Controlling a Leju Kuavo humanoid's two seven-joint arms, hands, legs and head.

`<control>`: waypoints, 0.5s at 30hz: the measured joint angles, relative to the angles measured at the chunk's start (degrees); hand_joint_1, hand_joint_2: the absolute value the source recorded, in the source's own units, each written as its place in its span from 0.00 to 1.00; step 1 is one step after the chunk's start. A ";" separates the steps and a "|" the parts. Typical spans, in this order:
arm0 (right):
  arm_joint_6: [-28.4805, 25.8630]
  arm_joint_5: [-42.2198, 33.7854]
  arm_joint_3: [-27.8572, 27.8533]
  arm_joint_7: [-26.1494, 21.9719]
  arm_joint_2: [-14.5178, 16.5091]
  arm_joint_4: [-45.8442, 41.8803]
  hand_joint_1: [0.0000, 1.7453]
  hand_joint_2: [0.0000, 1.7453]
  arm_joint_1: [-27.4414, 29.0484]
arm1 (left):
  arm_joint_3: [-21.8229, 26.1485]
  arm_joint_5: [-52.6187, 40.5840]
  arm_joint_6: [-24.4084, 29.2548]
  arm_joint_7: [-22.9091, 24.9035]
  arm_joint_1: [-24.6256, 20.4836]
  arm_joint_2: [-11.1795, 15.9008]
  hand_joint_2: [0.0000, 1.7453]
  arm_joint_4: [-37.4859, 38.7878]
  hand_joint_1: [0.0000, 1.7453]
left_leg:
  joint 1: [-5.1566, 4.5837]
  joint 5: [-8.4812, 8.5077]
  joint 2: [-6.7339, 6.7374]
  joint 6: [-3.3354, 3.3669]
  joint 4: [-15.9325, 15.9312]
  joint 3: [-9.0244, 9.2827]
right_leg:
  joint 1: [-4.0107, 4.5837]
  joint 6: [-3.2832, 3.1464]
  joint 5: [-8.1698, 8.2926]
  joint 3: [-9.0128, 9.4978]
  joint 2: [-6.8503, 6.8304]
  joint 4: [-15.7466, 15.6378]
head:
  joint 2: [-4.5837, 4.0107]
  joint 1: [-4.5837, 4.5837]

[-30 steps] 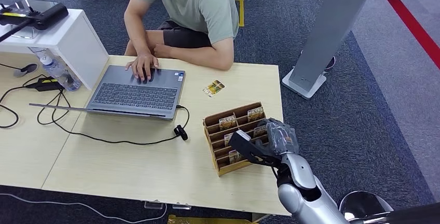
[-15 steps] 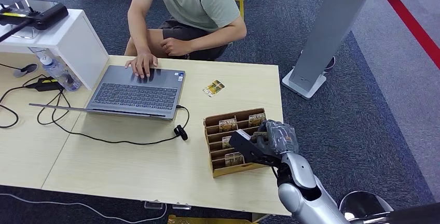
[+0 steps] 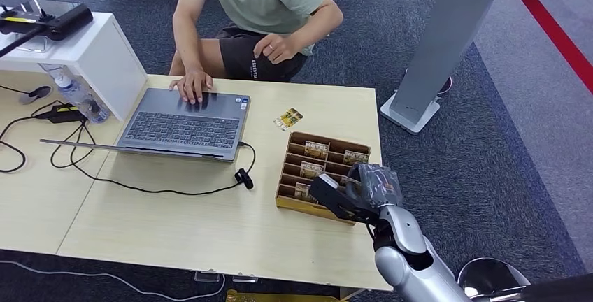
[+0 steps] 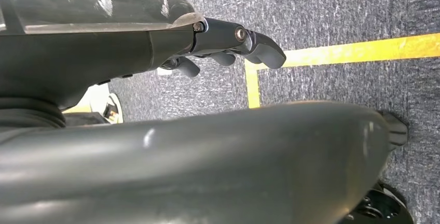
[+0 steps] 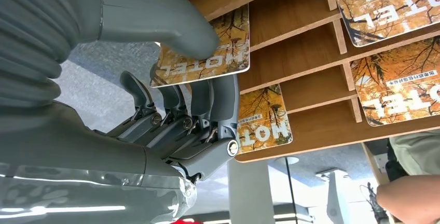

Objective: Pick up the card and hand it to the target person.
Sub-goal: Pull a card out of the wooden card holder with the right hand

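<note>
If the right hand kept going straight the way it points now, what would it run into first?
The right hand already pinches a hotel card at the wooden card rack. Pushed straight on, it would likely push that card level across the rack and meet the rack's wooden dividers first, though depth is hard to judge.

Card rack [image 3: 301,149] on desk [image 3: 175,225] near its right edge, cards in its slots. Right hand [image 3: 356,189] at rack's near right corner, thumb and fingers pinching one card [image 5: 205,53] in the right wrist view. Loose card [image 3: 287,118] on desk behind rack. Laptop [image 3: 183,124] left of rack; person [image 3: 259,8] sits behind desk, hand on laptop.
</note>
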 joint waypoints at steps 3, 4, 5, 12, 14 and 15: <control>-0.08 0.48 0.00 0.07 -0.01 -0.05 0.86 1.00 0.00 | 0.01 0.06 0.14 -0.14 0.00 0.00 0.00 0.00 0.00 | 0.00 0.00 0.00 0.00 0.00 -0.01 | 0.00 0.00 0.00 0.00 0.00 0.00 | 0.00 0.00; -0.14 0.71 0.00 0.06 0.00 -0.15 0.86 1.00 0.00 | 0.01 0.08 0.10 -0.20 0.00 0.00 0.00 0.00 0.00 | 0.00 0.00 0.00 0.00 0.00 -0.01 | 0.00 0.00 0.00 0.00 0.00 0.00 | 0.00 0.00; -0.21 1.02 0.00 0.04 -0.01 -0.33 0.86 1.00 -0.01 | 0.01 0.08 0.05 -0.25 0.01 0.00 0.00 0.00 0.00 | 0.00 0.00 0.00 0.00 0.00 -0.02 | 0.00 0.00 0.00 -0.01 0.00 0.00 | 0.00 0.01; -0.22 3.22 0.16 -0.46 0.02 -3.61 0.86 1.00 -1.01 | 0.01 0.08 -0.22 -0.51 0.01 0.00 0.00 0.00 0.00 | 0.00 0.00 0.00 0.00 0.00 -0.03 | 0.00 0.00 0.00 -0.01 0.00 0.00 | 0.00 -0.02; -0.12 3.90 0.31 -0.77 0.05 -5.13 0.86 1.00 -2.00 | 0.01 0.07 -0.26 -0.61 0.01 0.00 0.00 0.00 0.00 | 0.00 0.01 0.00 0.00 0.00 -0.03 | 0.00 0.00 0.01 0.00 0.01 0.00 | 0.00 -0.03; -0.08 4.19 0.40 -1.00 0.09 -5.93 0.86 1.00 -2.65 | 0.01 0.05 -0.28 -0.64 0.01 0.00 0.00 0.00 0.00 | 0.00 0.01 0.00 0.00 0.00 -0.03 | 0.00 0.00 0.01 0.00 0.01 0.01 | 0.00 -0.04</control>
